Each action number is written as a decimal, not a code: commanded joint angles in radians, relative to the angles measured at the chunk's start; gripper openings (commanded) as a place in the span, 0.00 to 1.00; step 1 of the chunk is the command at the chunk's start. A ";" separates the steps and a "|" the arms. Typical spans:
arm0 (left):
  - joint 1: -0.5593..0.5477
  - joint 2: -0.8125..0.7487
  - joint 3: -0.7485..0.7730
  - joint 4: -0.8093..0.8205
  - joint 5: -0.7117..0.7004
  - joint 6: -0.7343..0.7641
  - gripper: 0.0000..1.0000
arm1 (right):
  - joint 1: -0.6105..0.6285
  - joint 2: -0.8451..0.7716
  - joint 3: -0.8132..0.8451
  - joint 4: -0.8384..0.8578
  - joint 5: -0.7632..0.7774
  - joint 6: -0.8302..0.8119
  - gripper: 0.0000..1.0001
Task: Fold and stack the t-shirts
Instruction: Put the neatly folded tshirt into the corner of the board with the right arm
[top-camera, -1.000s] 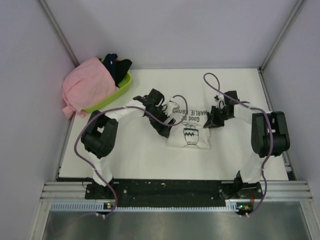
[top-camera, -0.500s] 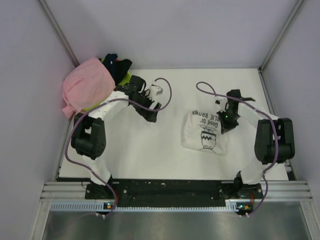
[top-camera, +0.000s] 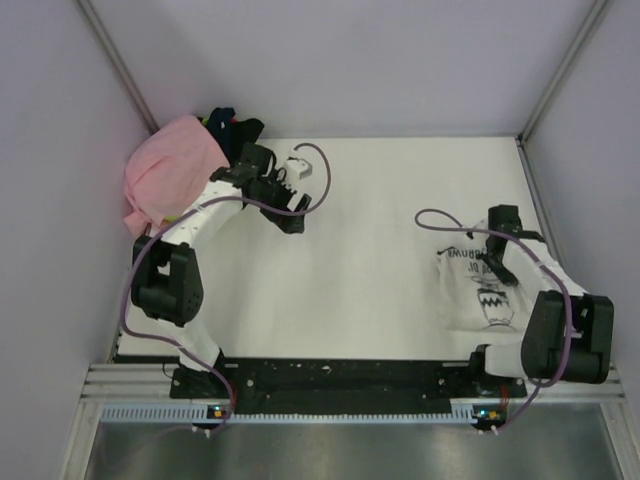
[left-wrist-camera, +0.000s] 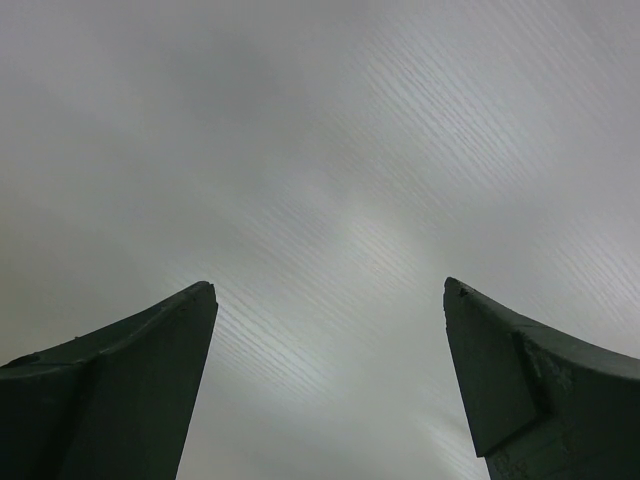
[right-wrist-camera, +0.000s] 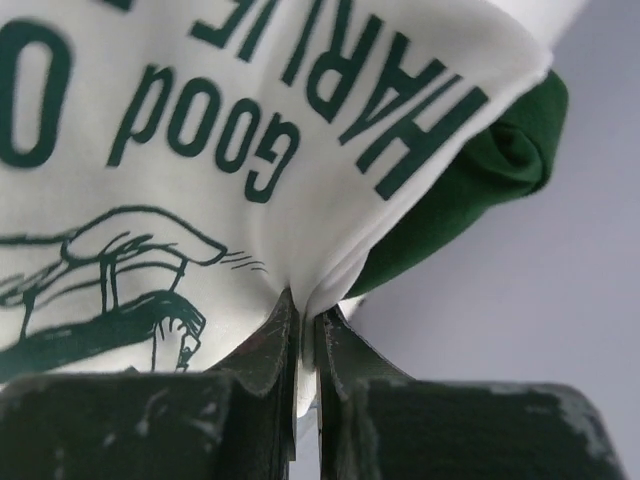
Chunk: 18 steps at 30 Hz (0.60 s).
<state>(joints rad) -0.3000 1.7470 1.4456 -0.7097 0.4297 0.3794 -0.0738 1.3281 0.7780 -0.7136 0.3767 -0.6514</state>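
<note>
The white t-shirt (top-camera: 478, 292) with dark lettering lies bunched at the right side of the table, near the front. My right gripper (top-camera: 497, 262) is shut on its edge. In the right wrist view the jaws (right-wrist-camera: 305, 315) pinch a fold of the white cloth (right-wrist-camera: 250, 240), and a dark green sleeve (right-wrist-camera: 480, 170) hangs beside it. My left gripper (top-camera: 291, 221) is over the bare tabletop at the back left, and the left wrist view shows it (left-wrist-camera: 328, 285) wide open with nothing between the fingers (left-wrist-camera: 130, 380). A pink t-shirt (top-camera: 168, 178) and dark t-shirts (top-camera: 234, 130) are piled in the back left corner.
The pile in the corner sits just left of my left forearm (top-camera: 215, 200). Grey walls close in the table on the left, back and right. A purple cable (top-camera: 445, 220) loops over the table beside the right wrist.
The right gripper has dragged the white t-shirt from the table's middle to the right front. The left gripper stayed open, rose and moved toward the back left near the pink pile.
</note>
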 joint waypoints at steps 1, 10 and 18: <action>-0.004 -0.095 -0.013 0.053 0.027 0.007 0.99 | -0.119 0.026 -0.020 0.189 0.218 -0.174 0.00; -0.004 -0.130 -0.037 0.067 0.006 0.010 0.99 | -0.270 0.108 0.027 0.282 0.142 -0.085 0.00; -0.004 -0.106 -0.025 0.059 -0.020 0.004 0.99 | -0.376 0.240 0.130 0.296 0.096 0.042 0.00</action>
<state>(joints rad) -0.3019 1.6470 1.4113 -0.6739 0.4206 0.3801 -0.4053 1.5387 0.8284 -0.4747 0.4847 -0.6823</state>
